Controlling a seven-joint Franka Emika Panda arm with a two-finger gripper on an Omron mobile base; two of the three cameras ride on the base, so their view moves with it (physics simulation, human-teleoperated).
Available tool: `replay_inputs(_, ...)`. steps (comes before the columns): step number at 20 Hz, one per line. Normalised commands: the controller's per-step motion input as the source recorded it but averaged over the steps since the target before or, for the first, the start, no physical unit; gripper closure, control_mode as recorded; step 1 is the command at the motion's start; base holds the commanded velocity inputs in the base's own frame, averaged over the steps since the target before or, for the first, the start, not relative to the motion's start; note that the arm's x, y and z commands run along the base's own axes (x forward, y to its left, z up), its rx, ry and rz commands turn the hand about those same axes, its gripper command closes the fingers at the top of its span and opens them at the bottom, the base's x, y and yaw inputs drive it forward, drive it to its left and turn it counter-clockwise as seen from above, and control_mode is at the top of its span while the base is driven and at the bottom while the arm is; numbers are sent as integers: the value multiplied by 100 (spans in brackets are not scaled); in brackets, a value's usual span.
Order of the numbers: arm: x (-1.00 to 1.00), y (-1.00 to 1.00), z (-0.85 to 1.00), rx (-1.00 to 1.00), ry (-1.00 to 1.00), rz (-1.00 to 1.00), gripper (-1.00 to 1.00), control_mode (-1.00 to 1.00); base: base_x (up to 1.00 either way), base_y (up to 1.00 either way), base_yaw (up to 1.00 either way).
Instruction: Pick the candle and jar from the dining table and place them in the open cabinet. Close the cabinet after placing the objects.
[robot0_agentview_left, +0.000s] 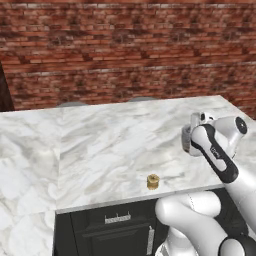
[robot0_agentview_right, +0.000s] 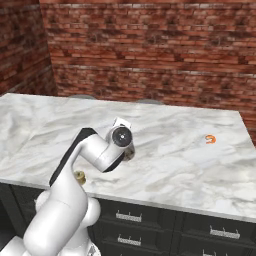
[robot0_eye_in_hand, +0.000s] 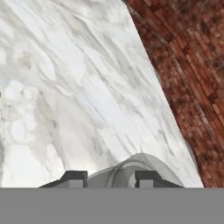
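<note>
In the hand view the jar (robot0_eye_in_hand: 131, 168) is a grey, glassy rounded shape sitting between my two dark finger tips, and my gripper (robot0_eye_in_hand: 110, 179) is shut on it. From the base cameras the jar (robot0_agentview_left: 185, 139) (robot0_agentview_right: 130, 153) peeks out under my white hand, over the right part of the marble dining table (robot0_agentview_left: 100, 145). Whether it rests on the top or hangs just above it, I cannot tell. The small tan candle (robot0_agentview_left: 153, 181) (robot0_agentview_right: 79, 176) stands upright near the table's front edge, apart from my hand. The cabinet is in view below the table's front edge.
A small orange thing (robot0_agentview_right: 210, 139) lies on the marble at the far right. Black drawer fronts (robot0_agentview_left: 117, 220) with silver handles run below the table's front edge. A red brick wall (robot0_agentview_left: 130, 55) stands behind the table, with two grey rounded tops (robot0_agentview_left: 72, 104) at its far edge.
</note>
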Motion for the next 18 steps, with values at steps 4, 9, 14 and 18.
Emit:
replay_inputs(4,-13,28,19,0,-2,14,100,-100,0,0,0)
replay_inputs(9,-21,38,12,0,0,10,100,-100,0,0,0)
replay_inputs(14,-16,68,18,0,0,9,100,-100,0,0,0)
replay_inputs(18,-11,66,19,0,0,11,100,-100,0,0,0)
